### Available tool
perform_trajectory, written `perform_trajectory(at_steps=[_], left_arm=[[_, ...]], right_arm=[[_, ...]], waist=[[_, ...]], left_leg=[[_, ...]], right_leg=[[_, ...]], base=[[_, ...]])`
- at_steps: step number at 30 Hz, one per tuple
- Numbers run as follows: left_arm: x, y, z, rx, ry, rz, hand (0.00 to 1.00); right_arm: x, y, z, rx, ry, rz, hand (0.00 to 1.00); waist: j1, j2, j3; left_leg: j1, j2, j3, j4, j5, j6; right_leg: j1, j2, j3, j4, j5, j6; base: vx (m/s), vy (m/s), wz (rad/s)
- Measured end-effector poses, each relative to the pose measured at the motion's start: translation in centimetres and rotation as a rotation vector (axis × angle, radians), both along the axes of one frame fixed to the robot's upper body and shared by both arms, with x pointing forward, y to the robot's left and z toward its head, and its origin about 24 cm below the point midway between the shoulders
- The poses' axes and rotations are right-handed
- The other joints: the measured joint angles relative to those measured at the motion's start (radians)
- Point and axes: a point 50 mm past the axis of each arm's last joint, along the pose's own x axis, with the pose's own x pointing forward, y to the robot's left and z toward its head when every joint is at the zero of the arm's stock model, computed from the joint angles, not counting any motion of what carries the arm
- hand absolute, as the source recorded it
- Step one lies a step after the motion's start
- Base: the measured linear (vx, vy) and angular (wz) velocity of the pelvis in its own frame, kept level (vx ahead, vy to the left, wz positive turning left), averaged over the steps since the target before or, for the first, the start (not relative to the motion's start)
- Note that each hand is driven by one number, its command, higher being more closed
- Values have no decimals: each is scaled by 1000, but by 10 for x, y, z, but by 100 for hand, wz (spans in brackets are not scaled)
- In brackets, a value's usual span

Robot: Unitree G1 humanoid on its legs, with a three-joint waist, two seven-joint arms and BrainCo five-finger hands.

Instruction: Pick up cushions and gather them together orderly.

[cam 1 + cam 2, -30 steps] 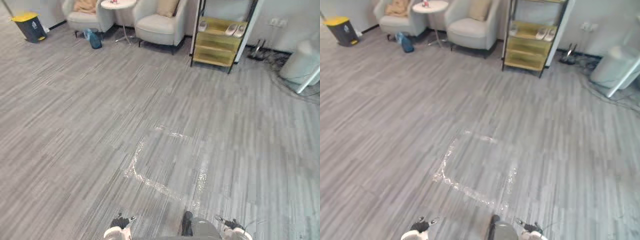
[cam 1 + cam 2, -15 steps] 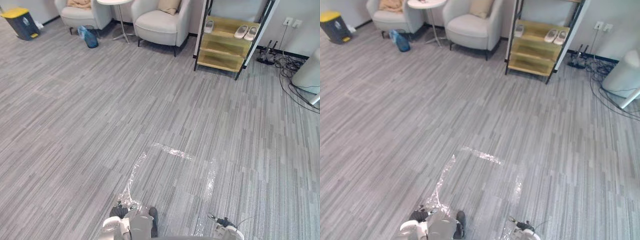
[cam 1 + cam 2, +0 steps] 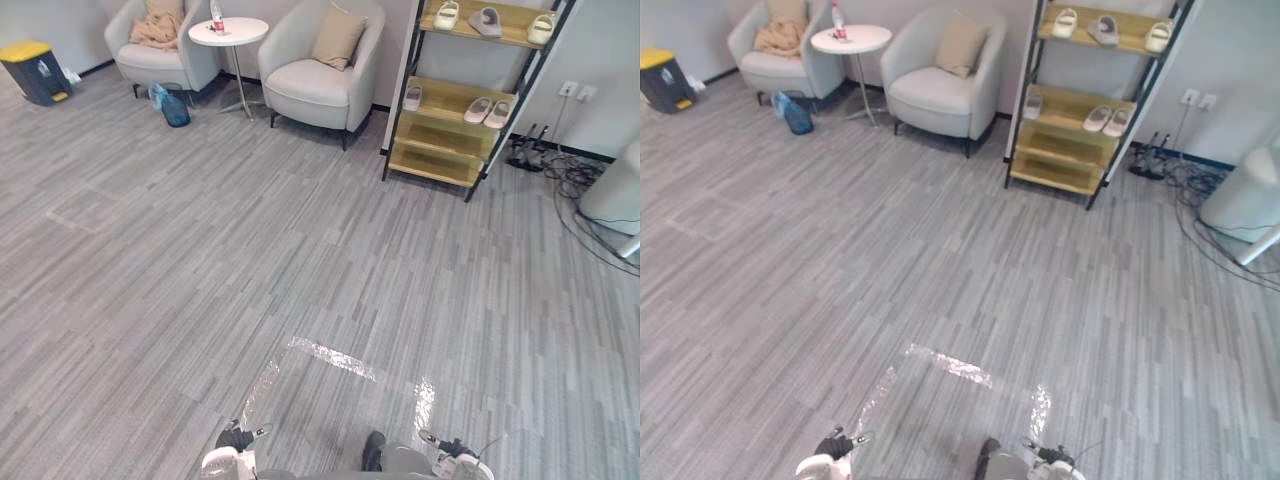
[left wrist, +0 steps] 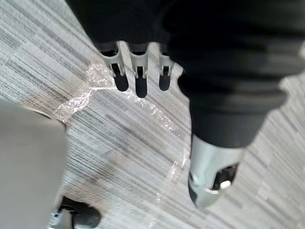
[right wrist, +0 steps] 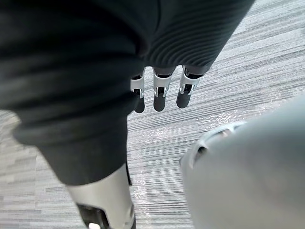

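Observation:
A beige cushion (image 3: 338, 37) leans upright against the back of the right-hand grey armchair (image 3: 312, 85) at the far side of the room. On the left-hand armchair (image 3: 150, 62) lie a second beige cushion and a crumpled tan cloth (image 3: 158, 27). My left hand (image 4: 138, 78) hangs over the grey floor, fingers straight and holding nothing. My right hand (image 5: 159, 93) hangs the same way, open and empty. Both hands are far from the chairs.
A round white side table (image 3: 228, 32) with a bottle stands between the chairs, a blue bag (image 3: 172, 106) beside it. A shoe rack (image 3: 470, 100) stands at the back right, with cables (image 3: 565, 175) on the floor. A yellow-lidded bin (image 3: 35, 72) is far left. Shiny tape (image 3: 335, 357) marks the floor nearby.
The whole picture has shifted: the camera moved, and the chairs, table and shoe rack show more fully. Nothing in the room itself moved.

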Motion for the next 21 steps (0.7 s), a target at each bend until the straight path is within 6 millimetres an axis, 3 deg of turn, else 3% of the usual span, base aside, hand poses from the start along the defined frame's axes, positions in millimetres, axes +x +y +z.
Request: perform_trajectory(at_steps=[2, 4, 5, 6, 7, 8, 10, 12, 21], left_arm=[[1, -2, 0, -6, -5, -6, 0], [3, -3, 1, 0, -11, -28, 0], [3, -3, 1, 7, -10, -48, 0], [3, -4, 1, 6, -9, -54, 0], [6, -4, 2, 6, -17, -55, 0], [4, -4, 1, 8, -4, -57, 0], [6, -1, 0, 26, 7, -84, 0], [6, 0, 0, 29, 10, -88, 0], [2, -2, -2, 41, 33, -144, 0]], right_arm=[[-2, 0, 0, -3, -1, -15, 0], [-2, 2, 0, 9, -5, -33, 0], [-2, 3, 0, 13, -11, -37, 0], [-2, 3, 0, 13, -11, -37, 0], [-3, 4, -1, 15, -9, -40, 0], [-7, 4, -2, 16, 1, -51, 0], [-13, 7, -4, 27, 19, -55, 0], [-16, 8, -4, 29, 27, -53, 0], [-23, 7, -6, 33, 38, -73, 0]], waist=[[4, 7, 1], [7, -6, 2], [7, -9, 0], [7, -9, 0], [12, -9, -3], [18, -13, -29], [15, -36, -36], [16, -41, -39], [14, -40, -52]], left_leg=[[-37, 31, 12, 52, -35, 29], [-39, 16, 38, -67, -59, 29], [-39, -14, 11, -242, -51, 29], [-38, -25, -11, -307, -40, 28], [-34, -51, -71, -416, 67, 4], [-13, -75, -74, -458, 75, 13], [9, -94, -54, -468, 79, 18], [46, -114, -59, -483, 79, 18], [114, -141, -88, -533, 88, 33]], right_leg=[[61, 20, 7, -19, -19, -18], [97, 14, 20, -44, -14, -5], [118, 11, 45, -64, -19, 9], [123, 11, 52, -70, -21, 14], [124, 10, 80, -69, -28, 31], [125, 6, 106, -81, -25, 48], [155, -11, 119, -114, -17, 61], [191, -28, 127, -134, -15, 64], [244, -45, 131, -154, -16, 67]], base=[[314, -83, -23], [240, -33, -36], [204, 26, -39], [249, 83, -54], [257, 100, -43], [273, 81, -34], [318, 88, -20], [242, 104, -13], [92, 30, 3]])
